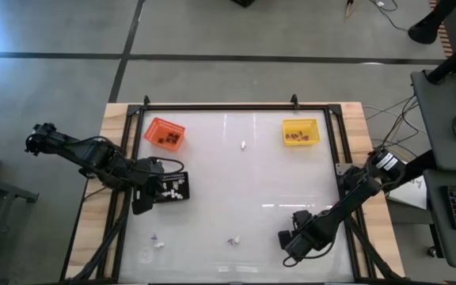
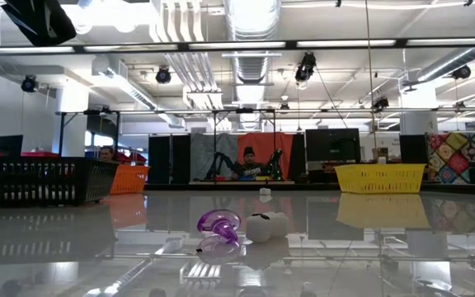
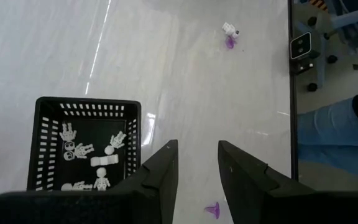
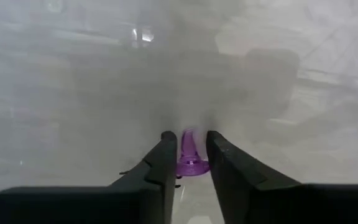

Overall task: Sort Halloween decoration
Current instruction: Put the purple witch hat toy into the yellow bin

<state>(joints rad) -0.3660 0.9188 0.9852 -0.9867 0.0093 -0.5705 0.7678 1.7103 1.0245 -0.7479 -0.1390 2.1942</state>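
Observation:
The Halloween decoration is tiny trinkets scattered on the white table. A purple trinket [image 4: 189, 159] stands on the table between the fingers of my right gripper [image 4: 188, 152], which is near the table's near right corner [image 1: 290, 237] and points down. Several white skeleton trinkets [image 3: 82, 149] lie in the black tray [image 3: 42, 124]. My left gripper [image 3: 197, 165] hovers open and holds nothing beside that tray, at the table's left [image 1: 141, 206]. Another purple trinket [image 3: 213, 210] lies on the table below it. My right gripper has the purple trinket's upright stem [image 4: 188, 147] between its two fingers, which come from above, pointing down. Both fingers stand right against its sides. The trinket's wide base [image 4: 194, 167] rests on the table.
An orange tray [image 1: 165, 133] stands at the far left and a yellow tray [image 1: 300, 132] at the far right, each with dark trinkets inside. Loose trinkets lie mid-table [image 1: 243, 145], near the front edge [image 1: 233, 241] and at the near left [image 1: 157, 241].

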